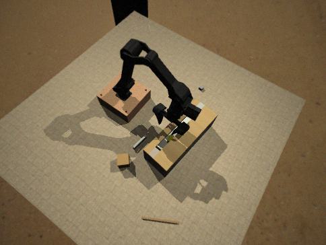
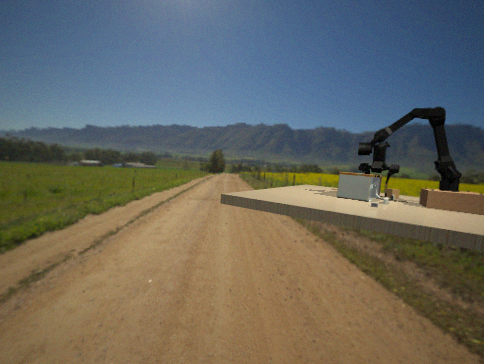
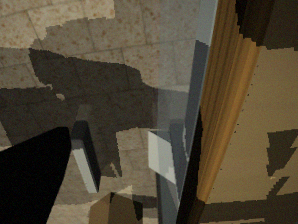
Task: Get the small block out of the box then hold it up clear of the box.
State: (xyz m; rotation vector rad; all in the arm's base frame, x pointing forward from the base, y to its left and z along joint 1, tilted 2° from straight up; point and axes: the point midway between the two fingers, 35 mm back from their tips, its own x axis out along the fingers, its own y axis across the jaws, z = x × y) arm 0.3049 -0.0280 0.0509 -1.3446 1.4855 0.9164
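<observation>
top view: the hand [image 1: 172, 124] hangs wide open and holds nothing, just over the clear front of the box [image 1: 199, 125]. a small olive block [image 1: 170, 137] sits on the shelf inside. a tan cube [image 1: 123, 159] rests on the desk [image 1: 236, 141] nearby.
</observation>
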